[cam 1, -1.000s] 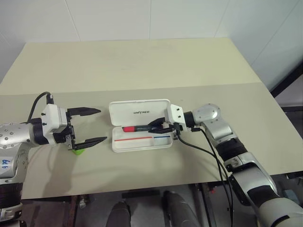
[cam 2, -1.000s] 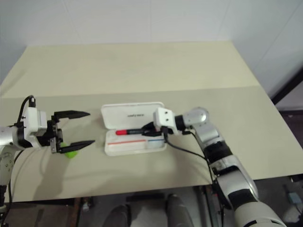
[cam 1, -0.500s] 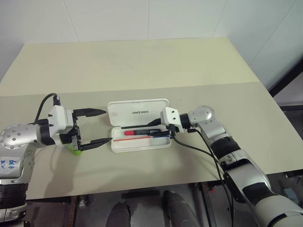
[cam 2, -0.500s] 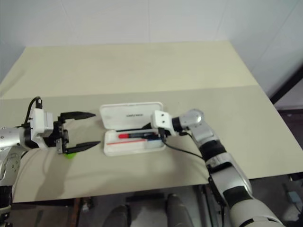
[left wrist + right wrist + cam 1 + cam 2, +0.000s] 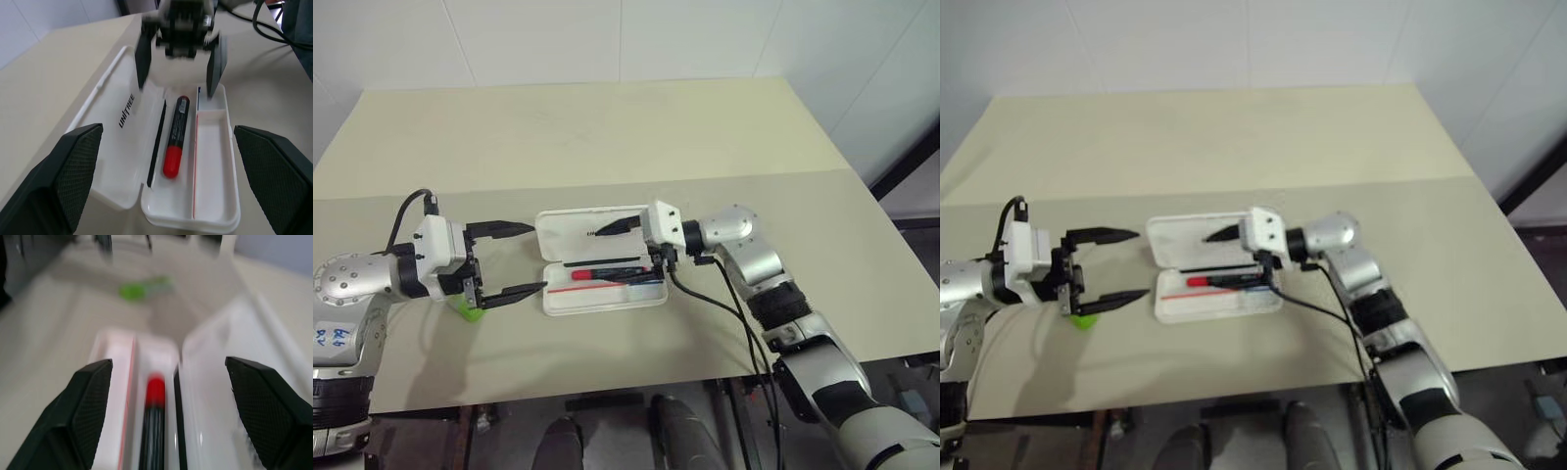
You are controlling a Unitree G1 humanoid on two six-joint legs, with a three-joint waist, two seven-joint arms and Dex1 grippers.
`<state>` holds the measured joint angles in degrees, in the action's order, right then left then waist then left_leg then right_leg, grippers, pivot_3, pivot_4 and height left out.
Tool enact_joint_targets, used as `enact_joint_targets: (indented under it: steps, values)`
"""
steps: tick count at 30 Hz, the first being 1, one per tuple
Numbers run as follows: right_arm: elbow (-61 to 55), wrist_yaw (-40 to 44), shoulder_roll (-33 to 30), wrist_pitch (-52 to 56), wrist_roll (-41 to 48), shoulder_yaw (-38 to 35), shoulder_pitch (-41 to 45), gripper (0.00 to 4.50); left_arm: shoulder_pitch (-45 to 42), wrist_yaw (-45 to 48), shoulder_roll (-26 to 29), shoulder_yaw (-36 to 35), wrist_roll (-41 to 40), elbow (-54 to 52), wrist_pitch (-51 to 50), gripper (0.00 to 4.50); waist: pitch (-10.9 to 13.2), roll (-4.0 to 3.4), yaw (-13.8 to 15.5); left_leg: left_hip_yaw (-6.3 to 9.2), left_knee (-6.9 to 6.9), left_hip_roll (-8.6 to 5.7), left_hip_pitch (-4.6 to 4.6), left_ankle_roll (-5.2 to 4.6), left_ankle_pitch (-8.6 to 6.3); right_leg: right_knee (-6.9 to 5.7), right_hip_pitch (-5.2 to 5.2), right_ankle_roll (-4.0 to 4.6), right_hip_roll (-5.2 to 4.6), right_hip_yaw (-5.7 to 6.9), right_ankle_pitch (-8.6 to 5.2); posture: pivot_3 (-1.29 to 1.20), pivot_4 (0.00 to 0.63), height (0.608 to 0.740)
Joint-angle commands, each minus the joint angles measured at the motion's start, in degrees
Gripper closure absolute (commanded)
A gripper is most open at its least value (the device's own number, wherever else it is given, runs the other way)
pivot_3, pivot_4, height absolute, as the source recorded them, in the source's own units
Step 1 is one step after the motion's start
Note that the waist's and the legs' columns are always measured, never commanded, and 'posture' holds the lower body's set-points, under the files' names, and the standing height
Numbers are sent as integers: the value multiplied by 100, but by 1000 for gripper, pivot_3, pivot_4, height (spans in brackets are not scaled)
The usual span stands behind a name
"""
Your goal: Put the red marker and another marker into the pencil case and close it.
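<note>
The right pincer [image 5: 625, 247] now stands spread and empty, lifted just above the open pencil case [image 5: 603, 272]; a second ago it was pinching the red marker [image 5: 604, 273] down into the tray. That marker now lies loose in the tray's rear compartment, cap toward the robot's left, so the first item looks delivered. The left pincer [image 5: 507, 262], spread as before and holding nothing, hovers just beside the case's left end. The green marker [image 5: 467, 311] rests on the worktop [image 5: 626, 147] right under it, apart from the case. Judging from this, fetching the green one comes next, then shutting the lid
</note>
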<state>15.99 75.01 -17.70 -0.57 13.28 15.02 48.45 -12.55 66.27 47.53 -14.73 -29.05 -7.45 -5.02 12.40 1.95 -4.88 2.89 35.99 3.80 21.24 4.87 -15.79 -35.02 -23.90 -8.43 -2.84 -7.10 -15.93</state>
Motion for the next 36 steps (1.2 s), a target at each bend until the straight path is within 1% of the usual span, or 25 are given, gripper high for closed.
enact_joint_targets:
  steps: [1, 4, 6, 8, 10, 12, 13, 16, 17, 19, 21, 22, 24, 29, 31, 34, 36]
  values:
    - [-919, 4, -195, 736, 623, -299, -297, 27, 342, -337, -85, -349, -155, -517, -120, 0, 0, 0, 6, 0, 1, 0, 2, 1, -1, 1, 0, 0, 0, 0, -1, 0, 150, 740]
    - [-1559, -25, -412, 1159, 970, -447, -589, 27, 810, -819, -253, -681, -281, -998, -369, 0, 0, 0, 12, 0, 1, 0, 3, 3, -3, 2, -1, 1, -1, 0, -4, 0, 150, 740]
    - [-1936, -80, -599, 1526, 1273, -618, -800, 27, 1172, -1349, -509, -988, -397, -1445, -576, 0, 0, 0, 14, 0, 1, 0, 3, 4, -4, 4, -1, 1, -1, 0, -4, 0, 150, 740]
    - [-2227, -245, -751, 1895, 1590, -875, -983, 27, 1557, -2245, -980, -1356, -366, -2051, -776, 0, 0, 1, 17, 2, 5, 0, 3, 7, -6, 4, 0, 1, -1, 0, -5, 0, 150, 740]
    - [-2374, -443, -832, 2071, 1763, -1109, -1095, 27, 1832, -3203, -1447, -1601, -54, -2548, -986, 0, -2, 5, 23, 1, 7, 0, 1, 11, -8, 6, 2, 1, -2, -2, -5, 0, 150, 740]
    - [-2452, -576, -867, 2157, 1816, -1192, -1145, 27, 1984, -3719, -1720, -1707, 2, -2833, -1154, 0, -3, 6, 24, 1, 11, 0, 0, 11, -9, 4, 3, 0, -1, -3, -4, 0, 150, 740]
    - [-2379, -569, -954, 2117, 1776, -1247, -1180, 27, 2126, -4322, -2108, -1776, -10, -3116, -1370, 0, -3, 5, 17, 2, 12, 0, -2, 11, -8, 4, 3, 0, 1, -4, -4, 0, 150, 740]
    - [-2207, -549, -1123, 2062, 1731, -1353, -1223, 27, 2344, -5745, -2934, -1925, 222, -3706, -1925, 0, -5, 9, 17, -1, 20, -1, -6, 12, -9, 17, 15, -1, 2, -12, -3, 0, 150, 740]
    - [-2179, -559, -1145, 2050, 1735, -1362, -1219, 27, 2368, -6024, -3080, -1937, 276, -3812, -2074, 0, -5, 10, 18, -1, 21, -1, -6, 12, -9, 21, 18, -1, 2, -13, -3, 0, 150, 740]
    - [-2097, -566, -1173, 2043, 1762, -1385, -1176, 27, 2519, -6766, -3577, -1811, 570, -4095, -2438, 0, -7, 13, 19, -1, 27, -2, -4, 12, -8, 31, 22, -1, 5, -18, -3, 0, 150, 740]
    - [-2105, -575, -1170, 2076, 1788, -1376, -1146, 27, 2623, -7239, -3801, -1688, 951, -4236, -2703, 0, -7, 13, 17, -4, 29, -2, -4, 12, -9, 42, 25, 0, 6, -27, -3, 0, 150, 740]
    - [-2107, -571, -1179, 2091, 1795, -1377, -1128, 27, 2571, -7554, -4031, -1675, 949, -4256, -2942, 0, -8, 14, 16, -4, 29, -2, -3, 12, -9, 48, 26, 2, 9, -29, -3, 0, 150, 740]
    - [-2138, -568, -1210, 2159, 1829, -1385, -1085, 27, 2477, -7916, -4331, -1558, 961, -4239, -3244, 0, -8, 14, 18, -4, 29, -3, -3, 12, -9, 54, 28, 9, 10, -33, -7, 0, 150, 740]
    - [-2245, -597, -1283, 2267, 1888, -1394, -1032, 27, 2342, -8202, -4580, -1182, 1167, -4164, -3570, 0, -11, 22, 27, -5, 32, -3, 2, 14, -9, 77, 34, 48, 12, -37, -23, 0, 150, 740]
    - [-2290, -614, -1318, 2288, 1905, -1397, -1023, 27, 2282, -8309, -4664, -1081, 1223, -4092, -3656, 0, -11, 23, 26, -9, 32, -3, 2, 18, -11, 84, 36, 49, 11, -40, -22, 0, 150, 740]
    - [-2386, -652, -1385, 2325, 1927, -1432, -998, 27, 2232, -8523, -4976, -724, 1363, -4010, -3759, 0, -12, 23, 29, -11, 30, -3, 4, 21, -13, 89, 36, 45, 11, -42, -20, 0, 150, 740]
    - [-2465, -696, -1413, 2358, 1946, -1439, -999, 27, 2209, -8547, -5061, -649, 1407, -3949, -3804, 0, -11, 23, 30, -11, 29, -3, 5, 25, -15, 90, 35, 36, 11, -43, -15, 0, 150, 740]
